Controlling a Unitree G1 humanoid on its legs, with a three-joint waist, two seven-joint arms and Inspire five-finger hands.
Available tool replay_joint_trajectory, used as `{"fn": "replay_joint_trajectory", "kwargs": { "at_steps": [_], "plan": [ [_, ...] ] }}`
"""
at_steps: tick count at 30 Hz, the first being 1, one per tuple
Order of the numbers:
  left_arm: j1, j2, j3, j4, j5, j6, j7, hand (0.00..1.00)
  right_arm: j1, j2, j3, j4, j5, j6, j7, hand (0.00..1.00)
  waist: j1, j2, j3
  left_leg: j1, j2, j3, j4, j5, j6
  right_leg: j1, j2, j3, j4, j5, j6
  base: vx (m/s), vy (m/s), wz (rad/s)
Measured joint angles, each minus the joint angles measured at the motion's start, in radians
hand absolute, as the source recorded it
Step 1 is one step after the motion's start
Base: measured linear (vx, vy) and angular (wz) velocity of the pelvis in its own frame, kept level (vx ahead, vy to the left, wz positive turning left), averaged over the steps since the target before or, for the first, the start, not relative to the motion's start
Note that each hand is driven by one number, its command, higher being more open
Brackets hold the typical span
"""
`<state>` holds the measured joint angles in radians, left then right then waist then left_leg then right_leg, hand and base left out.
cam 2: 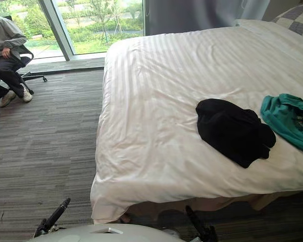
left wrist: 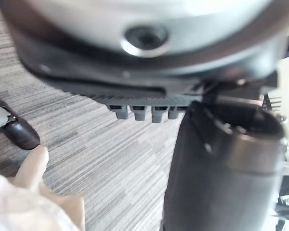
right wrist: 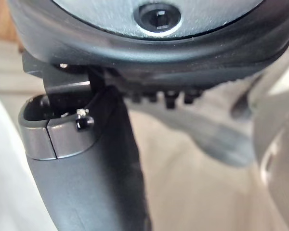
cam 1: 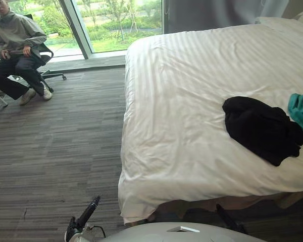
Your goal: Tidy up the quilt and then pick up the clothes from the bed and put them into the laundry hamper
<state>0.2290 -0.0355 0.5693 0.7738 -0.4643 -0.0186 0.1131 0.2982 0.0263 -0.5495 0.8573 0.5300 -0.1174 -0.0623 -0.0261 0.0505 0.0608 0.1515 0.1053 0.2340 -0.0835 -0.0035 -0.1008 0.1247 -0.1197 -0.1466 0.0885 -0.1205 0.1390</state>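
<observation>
Garment [cam 2: 235, 130] near quilt [cam 2: 151, 91] edge; carpet [cam 2: 40, 146] alongside

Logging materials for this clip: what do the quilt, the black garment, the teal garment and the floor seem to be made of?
Quilt: white woven cloth, probably cotton, matte, with faint stripes and soft creases. Black garment: soft matte fabric, maybe knit, lying slumped. Teal garment: thin crumpled fabric, fibre unclear. Floor: grey carpet, judging by its streaky dull surface.
</observation>
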Motion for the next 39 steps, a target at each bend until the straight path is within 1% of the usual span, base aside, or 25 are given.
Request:
{"fn": "replay_joint_trajectory", "kwargs": {
  "at_steps": [2, 4, 5, 6, 8, 9, 10, 12, 13, 17, 19, 20, 21, 23, 25, 27, 29, 30, 31, 32, 34, 35, 37, 38, 39],
  "plan": [
    [-0.014, -0.005, -0.03, 0.0, 0.003, 0.0, -0.008, 1.0, 0.001, 0.014, -0.067, -0.01, 0.038, -0.009, -0.036, 1.0, -0.001, -0.014, 0.009, 0.008, 0.008, 0.016, 0.0, -0.004, -0.006, 0.0, 0.008, 0.013, -0.001, -0.002, -0.003, 0.05, -0.023, -0.18],
    [-0.023, -0.008, -0.045, 0.002, 0.003, 0.004, -0.007, 1.0, 0.001, 0.02, -0.106, -0.01, 0.048, -0.022, -0.063, 1.0, 0.0, -0.024, 0.009, 0.017, 0.014, 0.034, 0.0, -0.01, -0.014, 0.001, 0.015, 0.026, -0.002, -0.003, -0.005, 0.04, -0.023, -0.21],
    [-0.024, -0.009, -0.047, 0.003, 0.003, 0.007, -0.007, 1.0, 0.002, 0.021, -0.117, -0.01, 0.053, -0.029, -0.072, 1.0, -0.001, -0.026, 0.008, 0.018, 0.016, 0.037, 0.0, -0.011, -0.015, 0.001, 0.017, 0.028, -0.002, -0.003, -0.005, 0.03, -0.025, -0.18],
    [-0.033, -0.009, -0.052, 0.003, 0.002, 0.01, -0.007, 1.0, 0.001, 0.021, -0.145, -0.011, 0.072, -0.037, -0.086, 1.0, -0.001, -0.033, 0.011, 0.022, 0.018, 0.045, 0.0, -0.013, -0.017, 0.001, 0.019, 0.032, -0.003, -0.003, -0.005, 0.03, -0.019, -0.15],
    [-0.041, -0.008, -0.05, 0.003, -0.009, 0.023, -0.006, 1.0, 0.0, 0.021, -0.199, -0.035, 0.081, -0.05, -0.112, 1.0, 0.001, -0.036, 0.013, 0.03, 0.019, 0.057, 0.0, -0.018, -0.019, 0.002, 0.02, 0.042, -0.003, -0.003, -0.006, 0.02, -0.008, -0.17],
    [-0.041, -0.008, -0.042, 0.005, -0.028, 0.025, -0.007, 1.0, 0.0, 0.019, -0.243, -0.066, 0.09, -0.063, -0.122, 1.0, -0.001, -0.041, 0.014, 0.033, 0.018, 0.062, 0.0, -0.022, -0.018, 0.002, 0.019, 0.045, -0.003, -0.003, -0.006, 0.02, 0.005, -0.11],
    [-0.041, -0.005, -0.032, 0.005, -0.06, 0.025, -0.007, 1.0, 0.0, 0.016, -0.29, -0.1, 0.108, -0.081, -0.124, 0.0, -0.001, -0.042, 0.014, 0.033, 0.016, 0.063, 0.0, -0.024, -0.016, 0.002, 0.017, 0.045, -0.003, -0.003, -0.005, 0.01, 0.007, -0.07],
    [-0.039, -0.004, 0.005, 0.005, -0.086, 0.024, -0.007, 1.0, 0.0, 0.006, -0.349, -0.167, 0.11, -0.107, -0.126, 0.0, 0.0, -0.045, 0.014, 0.034, 0.013, 0.063, 0.0, -0.027, -0.015, 0.002, 0.014, 0.044, -0.003, -0.003, -0.005, 0.0, 0.0, 0.0],
    [-0.032, 0.001, 0.027, 0.005, -0.088, 0.024, -0.006, 1.0, -0.001, -0.005, -0.37, -0.232, 0.106, -0.12, -0.128, 0.0, -0.001, -0.046, 0.012, 0.034, 0.011, 0.063, 0.0, -0.03, -0.014, 0.002, 0.012, 0.043, -0.003, -0.003, -0.005, 0.0, 0.0, 0.0],
    [0.003, 0.009, 0.06, 0.005, -0.085, 0.02, -0.006, 1.0, 0.0, -0.081, -0.383, -0.488, 0.061, -0.146, -0.126, 0.0, -0.002, -0.047, 0.011, 0.033, 0.006, 0.063, -0.003, -0.044, -0.007, 0.004, 0.007, 0.035, -0.008, -0.003, -0.005, 0.0, 0.0, 0.0],
    [0.022, 0.007, 0.054, 0.005, -0.078, 0.02, -0.013, 1.0, -0.006, -0.142, -0.383, -0.654, 0.007, -0.164, -0.111, 0.0, -0.003, -0.051, 0.008, 0.03, 0.004, 0.053, -0.003, -0.045, -0.006, 0.007, 0.004, 0.022, -0.008, -0.004, -0.003, 0.01, -0.017, 0.14],
    [0.038, 0.007, 0.042, 0.006, -0.078, 0.02, -0.016, 1.0, -0.02, -0.185, -0.382, -0.725, -0.016, -0.181, -0.092, 0.0, -0.003, -0.055, 0.006, 0.027, 0.003, 0.042, -0.003, -0.041, -0.011, 0.009, 0.004, 0.011, -0.008, -0.004, -0.003, 0.02, -0.023, 0.21],
    [0.041, 0.008, 0.032, 0.006, -0.078, 0.02, -0.019, 1.0, -0.032, -0.206, -0.381, -0.756, -0.019, -0.184, -0.082, 0.0, -0.002, -0.058, 0.004, 0.026, 0.003, 0.038, -0.003, -0.041, -0.012, 0.01, 0.004, 0.007, -0.008, -0.004, -0.003, 0.02, -0.023, 0.22],
    [0.057, 0.01, -0.01, 0.014, -0.078, 0.019, -0.034, 1.0, -0.1, -0.284, -0.355, -0.83, -0.071, -0.195, -0.05, 0.0, -0.003, -0.074, -0.01, 0.011, 0.001, 0.015, 0.0, -0.035, -0.012, 0.008, 0.003, -0.011, -0.013, -0.004, -0.003, 0.03, -0.023, 0.23],
    [0.061, 0.012, -0.045, 0.035, -0.077, 0.018, -0.051, 1.0, -0.16, -0.326, -0.305, -0.845, -0.097, -0.193, -0.021, 0.0, -0.003, -0.081, -0.015, 0.003, -0.006, 0.0, 0.001, -0.033, -0.011, 0.008, 0.002, -0.022, -0.013, -0.004, -0.003, 0.03, -0.013, 0.24],
    [0.063, 0.012, -0.089, 0.05, -0.075, 0.018, -0.064, 1.0, -0.223, -0.352, -0.227, -0.853, -0.126, -0.173, 0.018, 0.0, -0.004, -0.088, -0.018, -0.008, -0.01, -0.021, 0.006, -0.032, -0.01, 0.007, 0.0, -0.034, -0.017, -0.003, -0.003, 0.02, -0.007, 0.21],
    [0.065, 0.012, -0.139, 0.055, -0.06, 0.019, -0.088, 1.0, -0.301, -0.383, -0.095, -0.87, -0.13, -0.118, 0.098, 0.0, -0.002, -0.094, -0.018, -0.023, -0.013, -0.049, 0.013, -0.031, -0.008, 0.009, -0.002, -0.055, -0.02, 0.0, -0.001, 0.02, -0.018, 0.28],
    [0.065, 0.012, -0.148, 0.055, -0.04, 0.019, -0.095, 1.0, -0.322, -0.398, -0.058, -0.873, -0.129, -0.096, 0.123, 0.0, -0.002, -0.093, -0.018, -0.025, -0.014, -0.055, 0.013, -0.03, -0.006, 0.01, -0.001, -0.062, -0.02, 0.0, 0.0, 0.02, -0.023, 0.34],
    [0.065, 0.014, -0.167, 0.055, -0.008, 0.017, -0.103, 1.0, -0.365, -0.434, 0.026, -0.873, -0.12, -0.052, 0.174, 0.0, 0.001, -0.091, -0.018, -0.029, -0.017, -0.072, 0.013, -0.028, -0.004, 0.016, -0.002, -0.074, -0.021, 0.001, 0.001, 0.02, -0.023, 0.29],
    [0.065, 0.015, -0.176, 0.055, 0.007, 0.016, -0.106, 1.0, -0.385, -0.452, 0.068, -0.873, -0.119, -0.032, 0.198, 0.0, 0.005, -0.09, -0.018, -0.032, -0.018, -0.08, 0.015, -0.028, -0.004, 0.018, -0.002, -0.081, -0.021, 0.002, 0.001, 0.02, -0.021, 0.36],
    [0.052, 0.026, -0.217, 0.054, 0.03, 0.001, -0.114, 1.0, -0.472, -0.517, 0.242, -0.873, -0.084, 0.047, 0.301, 0.0, 0.031, -0.084, -0.01, -0.043, -0.021, -0.108, 0.029, -0.03, -0.001, 0.028, -0.004, -0.105, -0.021, 0.007, -0.002, 0.02, -0.012, 0.34],
    [0.051, 0.029, -0.226, 0.053, 0.043, -0.002, -0.118, 1.0, -0.496, -0.523, 0.28, -0.873, -0.073, 0.068, 0.327, 0.0, 0.041, -0.082, -0.007, -0.043, -0.022, -0.116, 0.029, -0.03, -0.001, 0.032, -0.004, -0.111, -0.021, 0.007, -0.002, 0.02, -0.01, 0.35],
    [0.053, 0.041, -0.273, 0.052, 0.074, -0.003, -0.134, 1.0, -0.58, -0.525, 0.427, -0.871, -0.025, 0.128, 0.42, 0.0, 0.07, -0.079, -0.005, -0.052, -0.025, -0.149, 0.031, -0.029, 0.001, 0.037, -0.005, -0.14, -0.021, 0.012, -0.007, 0.01, -0.008, 0.42],
    [0.052, 0.043, -0.281, 0.051, 0.08, -0.002, -0.139, 1.0, -0.596, -0.525, 0.458, -0.871, -0.007, 0.14, 0.44, 0.0, 0.079, -0.079, -0.005, -0.058, -0.025, -0.158, 0.033, -0.028, 0.001, 0.037, -0.005, -0.151, -0.021, 0.016, -0.008, 0.02, -0.003, 0.43],
    [0.052, 0.046, -0.29, 0.043, 0.083, -0.002, -0.147, 1.0, -0.64, -0.523, 0.523, -0.867, 0.01, 0.163, 0.47, 0.0, 0.092, -0.077, 0.004, -0.065, -0.024, -0.175, 0.037, -0.028, 0.002, 0.042, -0.003, -0.164, -0.023, 0.025, -0.01, 0.05, -0.002, 0.39]
  ]
}}
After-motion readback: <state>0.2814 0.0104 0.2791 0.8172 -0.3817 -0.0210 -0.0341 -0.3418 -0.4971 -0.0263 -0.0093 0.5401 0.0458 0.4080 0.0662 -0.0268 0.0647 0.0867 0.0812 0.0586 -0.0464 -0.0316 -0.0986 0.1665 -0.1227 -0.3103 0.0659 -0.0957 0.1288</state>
